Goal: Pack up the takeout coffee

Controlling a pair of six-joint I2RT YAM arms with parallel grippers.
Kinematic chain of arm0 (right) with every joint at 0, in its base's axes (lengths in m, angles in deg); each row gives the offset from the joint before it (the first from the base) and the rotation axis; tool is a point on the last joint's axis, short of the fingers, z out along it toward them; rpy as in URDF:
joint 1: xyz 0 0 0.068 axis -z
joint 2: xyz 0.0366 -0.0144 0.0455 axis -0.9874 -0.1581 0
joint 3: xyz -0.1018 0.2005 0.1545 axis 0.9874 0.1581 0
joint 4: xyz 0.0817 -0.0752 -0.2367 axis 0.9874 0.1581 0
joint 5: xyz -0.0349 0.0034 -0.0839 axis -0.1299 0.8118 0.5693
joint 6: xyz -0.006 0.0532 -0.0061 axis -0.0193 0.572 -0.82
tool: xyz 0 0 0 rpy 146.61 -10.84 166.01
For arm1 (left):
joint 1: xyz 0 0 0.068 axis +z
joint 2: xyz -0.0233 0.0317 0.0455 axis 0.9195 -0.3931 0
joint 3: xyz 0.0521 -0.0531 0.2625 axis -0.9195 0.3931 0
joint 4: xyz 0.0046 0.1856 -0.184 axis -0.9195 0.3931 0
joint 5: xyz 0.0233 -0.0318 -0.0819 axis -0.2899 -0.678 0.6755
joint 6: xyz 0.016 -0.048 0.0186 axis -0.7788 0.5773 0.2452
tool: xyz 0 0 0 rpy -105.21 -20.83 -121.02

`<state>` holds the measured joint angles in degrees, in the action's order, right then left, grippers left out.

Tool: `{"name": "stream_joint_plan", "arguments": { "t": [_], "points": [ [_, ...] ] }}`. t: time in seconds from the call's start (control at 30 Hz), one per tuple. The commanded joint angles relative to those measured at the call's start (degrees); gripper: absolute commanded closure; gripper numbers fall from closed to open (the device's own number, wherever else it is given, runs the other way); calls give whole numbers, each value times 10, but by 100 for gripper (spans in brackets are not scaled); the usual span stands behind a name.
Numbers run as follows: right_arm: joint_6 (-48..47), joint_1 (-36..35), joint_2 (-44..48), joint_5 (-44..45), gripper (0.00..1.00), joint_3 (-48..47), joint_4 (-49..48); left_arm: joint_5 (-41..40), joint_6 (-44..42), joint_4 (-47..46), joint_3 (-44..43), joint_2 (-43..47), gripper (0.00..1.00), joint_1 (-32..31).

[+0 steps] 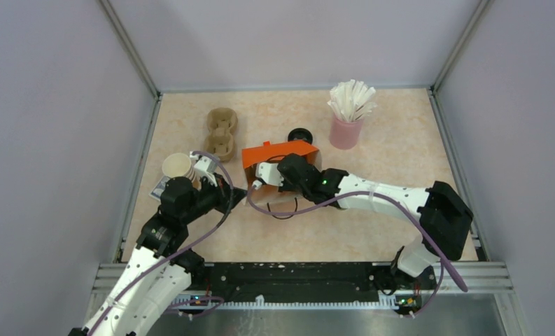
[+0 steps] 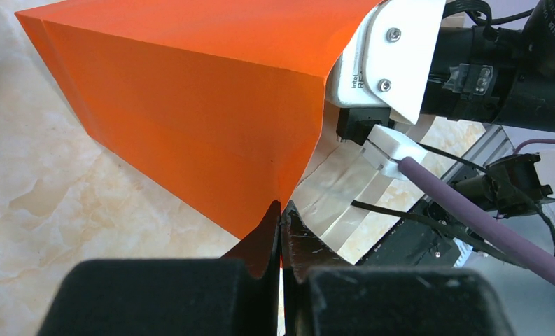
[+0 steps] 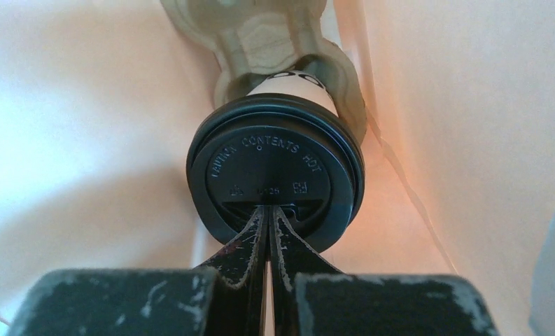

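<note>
Coffee is inside the bag, lid facing the right end effector, axis straight ahead; its fingers are together, touching the lid. Left end effector is clamped on the bag edge.

top view overhead; wrist views close; orange bag shared.

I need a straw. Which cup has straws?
The pink cup at the back right, stuffed with white straws. The cream cup on the left holds none.
</note>
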<state>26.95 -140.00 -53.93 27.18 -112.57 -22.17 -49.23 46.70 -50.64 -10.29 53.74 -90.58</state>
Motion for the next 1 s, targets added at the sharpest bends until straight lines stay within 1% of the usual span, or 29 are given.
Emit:
{"name": "stream_joint_plan", "arguments": {
  "t": [0.0, 0.1, 0.3, 0.5, 0.8, 0.87, 0.9, 0.97],
  "points": [
    [-4, 17, 2, -32, 100, -3, -54, 11, 3, -14, -10, 4, 100, -1],
    [0, 41, -7, -38, 100, -1, -79, 14, 9, -9, -9, 8, 100, -1],
    [-4, 67, -37, -49, 100, -9, -95, 8, 14, 4, -4, 20, 100, -1],
    [1, 71, -58, -66, 100, -23, -118, -6, 20, 16, -1, 31, 100, -1],
    [-12, 70, -70, -116, 100, -55, -170, -9, 25, 1, 7, 23, 100, -1],
    [-19, 70, -64, -131, 100, -48, -181, -12, 25, 0, 7, 22, 100, -1],
    [-29, 70, -54, -143, 100, -32, -201, -15, 25, 0, 7, 21, 100, -1],
    [-49, 71, -37, -171, 100, -11, -210, -21, 25, 0, 4, 20, 100, -1]
  ]
}}
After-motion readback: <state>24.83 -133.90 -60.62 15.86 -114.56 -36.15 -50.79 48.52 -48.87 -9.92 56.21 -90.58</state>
